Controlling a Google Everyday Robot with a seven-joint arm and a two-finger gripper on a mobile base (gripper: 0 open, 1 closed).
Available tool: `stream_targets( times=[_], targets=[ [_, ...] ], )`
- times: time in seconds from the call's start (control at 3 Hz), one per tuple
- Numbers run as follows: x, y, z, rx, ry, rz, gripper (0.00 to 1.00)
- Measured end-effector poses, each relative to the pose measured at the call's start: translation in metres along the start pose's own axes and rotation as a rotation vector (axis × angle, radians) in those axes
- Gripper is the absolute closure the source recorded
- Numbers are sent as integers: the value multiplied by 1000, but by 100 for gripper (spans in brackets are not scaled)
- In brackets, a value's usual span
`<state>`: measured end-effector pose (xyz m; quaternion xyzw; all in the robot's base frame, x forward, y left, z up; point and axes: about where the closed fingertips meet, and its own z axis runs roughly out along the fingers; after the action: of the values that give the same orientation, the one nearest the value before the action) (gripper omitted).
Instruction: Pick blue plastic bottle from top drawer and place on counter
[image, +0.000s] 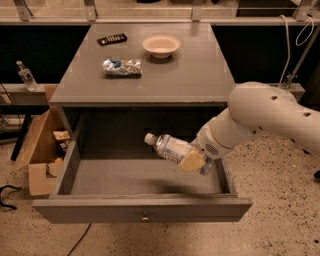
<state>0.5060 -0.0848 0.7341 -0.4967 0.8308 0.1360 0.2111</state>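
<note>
Right of centre, the gripper (194, 161) pinched the blue plastic bottle (167, 147) near its base, cap tilted up-left over the open top drawer (100, 209) — held so far off-middle, it could swivel or slip short of the counter (165, 75).

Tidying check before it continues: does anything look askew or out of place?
The bottle hangs tilted, cap pointing left, gripped by the claw above the open drawer. A crumpled foil bag lies on the counter.
</note>
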Motion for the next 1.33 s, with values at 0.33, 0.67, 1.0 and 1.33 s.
stream_targets(
  times=[0.33,0.67,1.0,1.33],
  targets=[
    [0,0,0,0,0,0,100],
    [-5,-11,-18,10,-1,4,100],
    [-22,-39,-63,57,10,2,100],
    [-40,-74,-105,104,37,35,100]
  ],
)
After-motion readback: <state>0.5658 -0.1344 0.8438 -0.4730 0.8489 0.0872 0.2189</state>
